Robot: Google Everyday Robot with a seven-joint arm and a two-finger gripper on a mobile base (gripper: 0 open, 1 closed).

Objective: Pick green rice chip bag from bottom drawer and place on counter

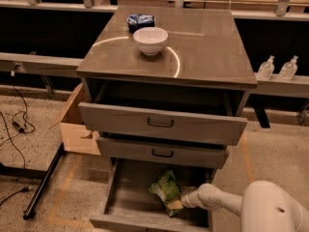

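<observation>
End effector (182, 203) was inside the open bottom drawer (130, 201), against the lower right edge of the green chip bag (166, 188), which lay on the drawer floor. Grip state: cannot tell.

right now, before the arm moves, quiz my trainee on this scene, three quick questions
1. True or false: the green rice chip bag lies on the counter.
2. Where is the gripper? A) above the counter B) in the bottom drawer, at the bag C) on a drawer handle
3. Fill in: behind the white bowl lies a ___ packet.
Key: 1 false; 2 B; 3 blue.
</observation>
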